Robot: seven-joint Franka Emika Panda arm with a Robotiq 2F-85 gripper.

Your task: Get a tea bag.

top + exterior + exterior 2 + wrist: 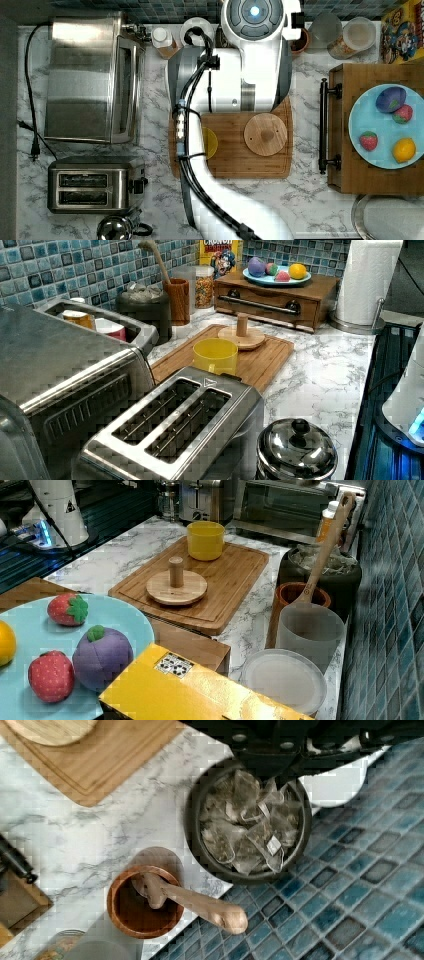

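A black round jar (194, 837) stands against the blue tiled wall, heaped with several grey mesh tea bags (250, 827) with white tags. My gripper (280, 755) hangs right above the jar as a dark body over its rim, apart from the bags. The same jar (146, 315) with tea bags (137, 291) sits behind the cutting board in the left view. In the right view the jar (345, 587) is beside a wooden cup. In the top view my white arm (255, 55) covers the jar.
A wooden cup with a wooden spoon (142, 905) stands close beside the jar. A cutting board (235, 160) carries a yellow cup (215, 356) and a wooden lid (265, 134). Toaster oven (85, 80), toaster (90, 186) and a wooden drawer box (350, 175) with toy fruit flank it.
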